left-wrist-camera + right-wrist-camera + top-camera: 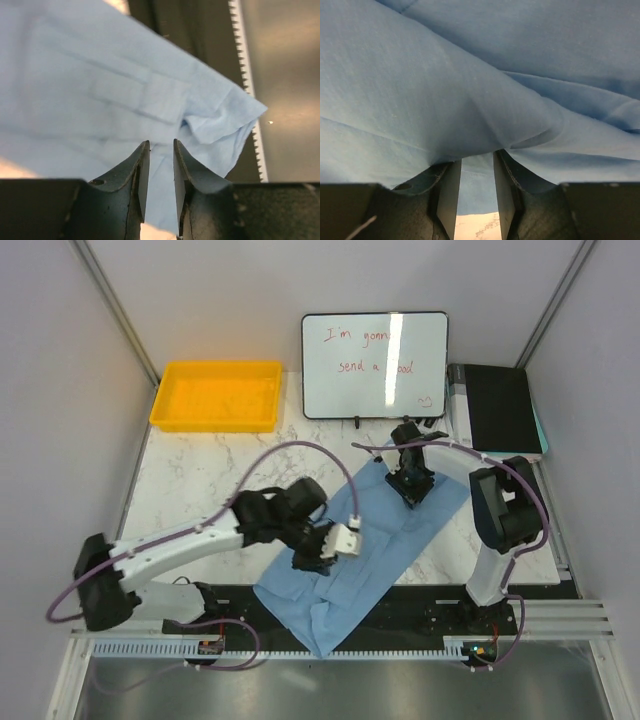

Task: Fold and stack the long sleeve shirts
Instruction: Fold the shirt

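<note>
The light blue long sleeve shirt [390, 540] lies diagonally across the marble table, its lower end hanging over the black base plate. My left gripper [318, 558] hovers over the shirt's left edge. In the left wrist view its jaws [160, 144] stand a narrow gap apart with nothing between them, and the shirt [100, 90] lies flat below. My right gripper [412, 490] is at the shirt's far end. In the right wrist view a raised fold of the shirt [470, 75] drapes over and hides its fingertips [477, 160], with creases converging there.
A yellow tray [214, 426] stands at the back left, a whiteboard [375, 365] at the back centre and a black box [495, 410] at the back right. A toothed white rail [150, 647] runs along the near edge, and it also shows in the left wrist view [245, 75].
</note>
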You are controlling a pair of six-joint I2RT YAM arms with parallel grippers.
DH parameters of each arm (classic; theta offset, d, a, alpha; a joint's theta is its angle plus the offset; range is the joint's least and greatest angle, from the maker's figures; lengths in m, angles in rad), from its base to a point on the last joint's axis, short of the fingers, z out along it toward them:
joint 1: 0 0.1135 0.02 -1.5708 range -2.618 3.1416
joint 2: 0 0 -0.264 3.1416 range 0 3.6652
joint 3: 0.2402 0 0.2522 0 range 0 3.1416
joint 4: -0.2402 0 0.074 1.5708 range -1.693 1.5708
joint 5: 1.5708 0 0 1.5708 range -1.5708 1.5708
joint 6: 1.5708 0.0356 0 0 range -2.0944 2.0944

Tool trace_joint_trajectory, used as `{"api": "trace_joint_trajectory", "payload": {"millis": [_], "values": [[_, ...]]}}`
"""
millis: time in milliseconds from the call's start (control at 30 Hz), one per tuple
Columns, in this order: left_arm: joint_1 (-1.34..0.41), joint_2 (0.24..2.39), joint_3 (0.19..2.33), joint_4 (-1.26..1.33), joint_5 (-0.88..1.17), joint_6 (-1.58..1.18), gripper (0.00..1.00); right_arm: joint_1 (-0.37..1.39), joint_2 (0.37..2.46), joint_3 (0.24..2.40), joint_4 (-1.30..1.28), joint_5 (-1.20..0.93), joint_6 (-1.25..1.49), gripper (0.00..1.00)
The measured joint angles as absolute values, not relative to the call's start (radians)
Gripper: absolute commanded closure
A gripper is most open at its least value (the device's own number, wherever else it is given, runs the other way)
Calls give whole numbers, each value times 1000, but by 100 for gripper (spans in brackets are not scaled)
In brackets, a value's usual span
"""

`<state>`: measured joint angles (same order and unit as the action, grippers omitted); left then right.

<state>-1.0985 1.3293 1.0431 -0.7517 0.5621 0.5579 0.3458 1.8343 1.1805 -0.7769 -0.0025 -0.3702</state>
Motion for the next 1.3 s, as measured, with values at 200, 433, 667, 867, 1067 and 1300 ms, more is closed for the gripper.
{"api": "trace_joint_trajectory", "payload": {"millis": [200, 433, 667, 867, 1067, 1300], "values": [[-920, 973, 914, -815, 552, 591, 67, 461, 1892, 1250, -778, 91, -410, 60], [-917, 1031, 776, -892, 463, 645, 62, 616, 1962, 1344, -717, 179, -498, 60], [-918, 1303, 773, -849, 395, 693, 66, 599, 1927, 1294, -635, 176, -580, 52], [-977, 1466, 773, -772, 347, 730, 68, 496, 1838, 1279, -708, 23, -545, 44], [-1058, 1517, 809, -764, 324, 729, 68, 395, 1728, 1291, -789, -80, -469, 49], [-1225, 1663, 949, -729, 377, 645, 68, 357, 1765, 1244, -826, -88, -441, 52]]}}
